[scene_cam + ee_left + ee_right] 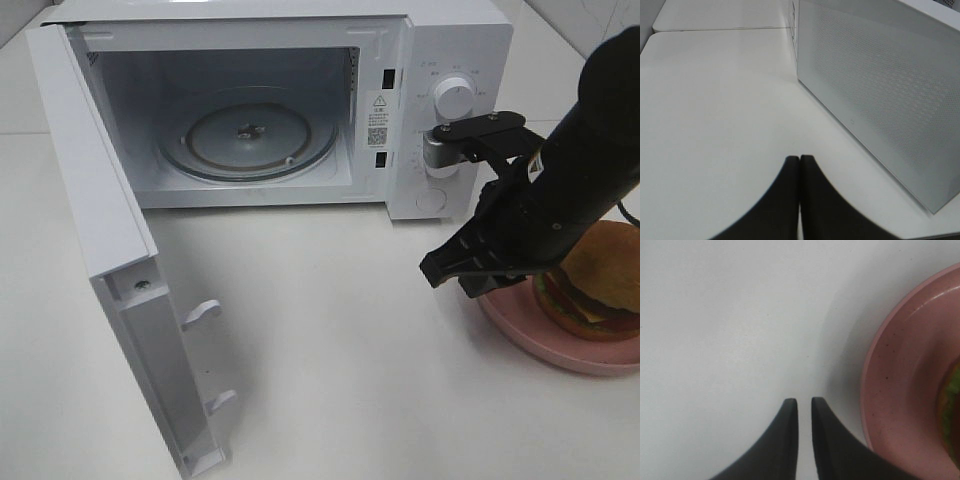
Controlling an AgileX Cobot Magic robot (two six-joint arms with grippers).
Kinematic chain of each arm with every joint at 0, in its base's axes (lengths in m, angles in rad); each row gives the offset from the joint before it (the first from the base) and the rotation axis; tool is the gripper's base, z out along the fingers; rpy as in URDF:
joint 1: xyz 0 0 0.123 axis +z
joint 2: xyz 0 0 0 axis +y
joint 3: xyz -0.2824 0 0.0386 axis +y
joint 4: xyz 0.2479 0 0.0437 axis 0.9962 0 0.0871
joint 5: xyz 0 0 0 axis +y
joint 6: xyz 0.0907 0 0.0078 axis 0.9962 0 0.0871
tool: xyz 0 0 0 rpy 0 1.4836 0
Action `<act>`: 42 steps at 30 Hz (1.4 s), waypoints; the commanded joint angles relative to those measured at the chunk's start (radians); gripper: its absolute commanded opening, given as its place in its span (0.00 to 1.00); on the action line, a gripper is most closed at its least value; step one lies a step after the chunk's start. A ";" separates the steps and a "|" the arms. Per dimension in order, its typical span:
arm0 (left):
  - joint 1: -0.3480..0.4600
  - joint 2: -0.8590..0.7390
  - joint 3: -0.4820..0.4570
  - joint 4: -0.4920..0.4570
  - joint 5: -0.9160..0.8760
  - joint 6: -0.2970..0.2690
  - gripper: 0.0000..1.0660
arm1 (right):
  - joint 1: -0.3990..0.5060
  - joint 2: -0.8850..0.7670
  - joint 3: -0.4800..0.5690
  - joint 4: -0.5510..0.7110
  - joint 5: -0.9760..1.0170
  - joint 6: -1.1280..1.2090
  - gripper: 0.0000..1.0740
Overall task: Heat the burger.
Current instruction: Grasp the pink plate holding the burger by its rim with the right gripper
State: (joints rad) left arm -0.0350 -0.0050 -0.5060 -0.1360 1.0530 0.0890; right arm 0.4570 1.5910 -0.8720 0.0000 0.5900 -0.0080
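Two pincers | left pincer [800, 159] pressed together | right pincer [804, 401] slightly parted, empty, beside plate [905, 380] | burger [606, 268] on plate

Holds the left claw [800, 159] closed, both dark fingers [785, 200] pressed together, above the white bench [715, 125]. Sits near the white microwave [880, 100], apart from its open door, all covered in tiny dots.
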 commanded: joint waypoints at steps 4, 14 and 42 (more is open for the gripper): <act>0.004 -0.019 0.002 -0.002 -0.011 -0.005 0.00 | -0.002 -0.009 -0.066 0.023 0.120 -0.012 0.28; 0.004 -0.019 0.002 -0.002 -0.011 -0.005 0.00 | -0.002 0.015 -0.099 0.026 0.146 0.022 0.58; 0.004 -0.019 0.002 -0.002 -0.011 -0.005 0.00 | -0.002 0.434 -0.254 -0.304 0.175 0.202 0.58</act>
State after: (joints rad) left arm -0.0350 -0.0050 -0.5060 -0.1360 1.0530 0.0890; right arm 0.4570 2.0030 -1.1200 -0.2730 0.7800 0.1840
